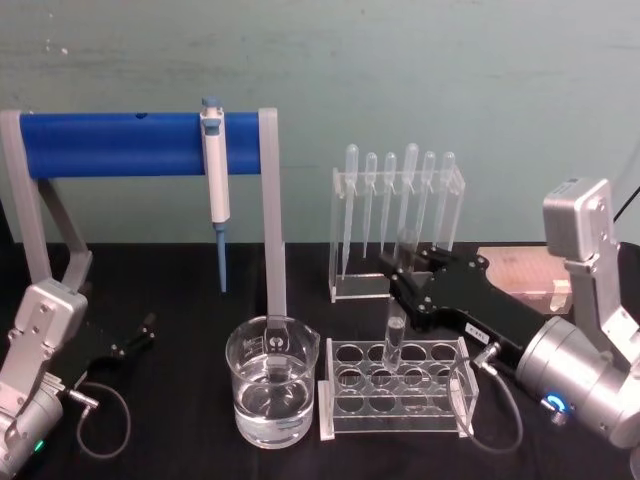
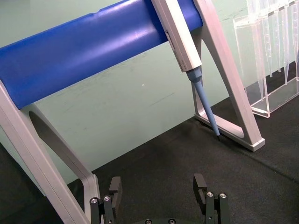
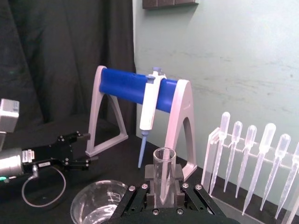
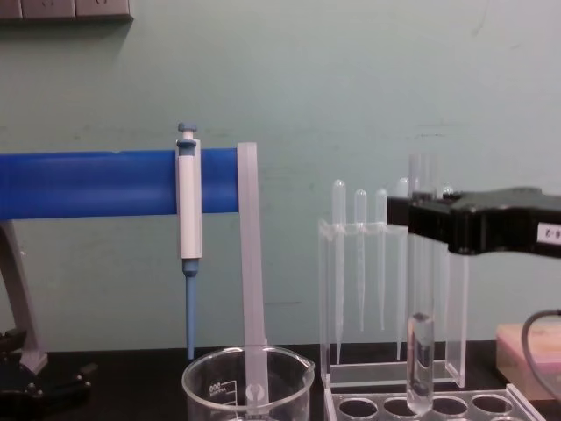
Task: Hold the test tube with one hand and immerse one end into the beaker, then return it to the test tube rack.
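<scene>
Right gripper (image 1: 405,268) clenched on test tube (image 4: 420,351), held upright, rounded bottom just above clear rack (image 1: 395,388) holes. Rack as landmark: beaker (image 1: 272,392) just beside its left end, part-filled with clear liquid. Left gripper (image 1: 140,333) well apart beyond beaker, low over black table (image 1: 180,450), fingers spread, empty.

the chest view's bottom edge cuts off the beaker (image 4: 247,386) and the tube rack (image 4: 429,407).
</scene>
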Controlling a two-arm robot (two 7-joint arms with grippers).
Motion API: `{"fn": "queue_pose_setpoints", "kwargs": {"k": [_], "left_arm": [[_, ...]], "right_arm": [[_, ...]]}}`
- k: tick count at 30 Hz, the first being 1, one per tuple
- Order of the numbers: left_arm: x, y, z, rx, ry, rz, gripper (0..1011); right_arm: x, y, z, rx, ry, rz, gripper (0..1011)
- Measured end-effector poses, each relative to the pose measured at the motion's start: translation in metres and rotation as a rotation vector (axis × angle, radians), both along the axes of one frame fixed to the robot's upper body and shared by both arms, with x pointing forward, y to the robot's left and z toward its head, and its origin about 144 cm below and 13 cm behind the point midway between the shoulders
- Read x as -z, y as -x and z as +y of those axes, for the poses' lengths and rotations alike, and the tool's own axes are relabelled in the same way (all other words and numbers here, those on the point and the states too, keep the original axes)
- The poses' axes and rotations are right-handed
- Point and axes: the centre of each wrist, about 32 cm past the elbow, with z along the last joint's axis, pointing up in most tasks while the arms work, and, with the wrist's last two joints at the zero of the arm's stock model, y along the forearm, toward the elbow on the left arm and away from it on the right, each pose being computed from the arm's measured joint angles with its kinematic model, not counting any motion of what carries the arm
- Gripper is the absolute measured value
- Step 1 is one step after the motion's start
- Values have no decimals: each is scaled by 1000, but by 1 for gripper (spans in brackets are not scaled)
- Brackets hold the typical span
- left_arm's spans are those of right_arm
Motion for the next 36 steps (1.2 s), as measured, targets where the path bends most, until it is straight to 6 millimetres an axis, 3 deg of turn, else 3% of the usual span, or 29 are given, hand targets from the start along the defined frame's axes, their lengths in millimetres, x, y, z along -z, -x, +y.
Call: {"fn": "queue_pose_setpoints", "kwargs": {"k": [25,36], "left_arm": [[0,0,0,0,0,0,1000],[0,0,0,0,0,0,1000]], "right_arm": [[23,-9,9,-1,16,15,226],[41,-15,12,-5,47,29,226]]}}
